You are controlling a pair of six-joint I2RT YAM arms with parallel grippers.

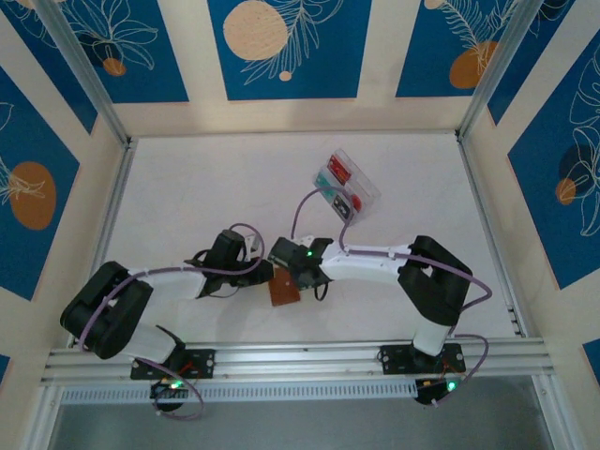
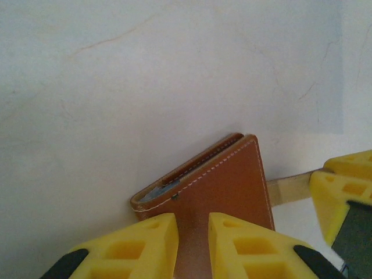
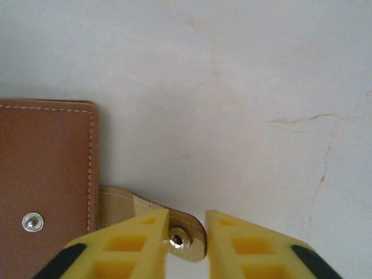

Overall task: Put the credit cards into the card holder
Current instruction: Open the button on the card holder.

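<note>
The card holder (image 2: 224, 186), smooth brown leather with pale stitching, lies on the white table (image 1: 216, 197) between the two arms. The left jaws are closed on one edge of it. Its snap tab (image 3: 139, 203) runs lengthwise out from the opposite edge into the right jaws, which stand narrowly apart around the metal stud; I cannot tell whether they pinch it. The credit cards (image 1: 339, 173), thin and glossy, sit well apart in the clear tray (image 1: 367, 195), at the back, just right of centre.

Brown leather card holder (image 1: 284, 292) lay folded, its snap tab (image 3: 139, 209) unfastened and extended; credit cards (image 1: 339, 173), red and teal, rested well apart in a clear tray (image 1: 375, 195).
</note>
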